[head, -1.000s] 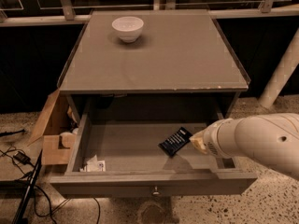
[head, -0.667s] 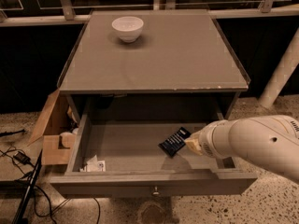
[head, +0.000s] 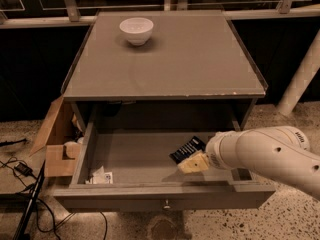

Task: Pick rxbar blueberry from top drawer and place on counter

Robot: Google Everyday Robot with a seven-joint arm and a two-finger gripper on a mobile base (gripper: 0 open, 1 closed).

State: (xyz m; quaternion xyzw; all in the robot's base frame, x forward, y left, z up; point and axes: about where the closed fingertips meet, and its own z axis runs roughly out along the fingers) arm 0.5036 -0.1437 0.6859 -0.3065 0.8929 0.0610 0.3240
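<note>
The rxbar blueberry (head: 187, 149) lay flat in the open top drawer (head: 150, 196), right of its middle. Above the drawer, the grey desk (head: 190, 59) carried a white bowl (head: 136, 30); speckled floor (head: 250, 224) lay below. The claw (head: 193, 164) had slid toward the drawer's front, the bar unmoved, and its grip state couldn't be told. A paper scrap (head: 102, 176) sat in the drawer's front-left corner.

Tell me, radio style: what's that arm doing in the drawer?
Gripper low inside wide grey top drawer, right side. Small dark navy bar wrapper flat on floor beside it, not lifted. Nothing between them.
</note>
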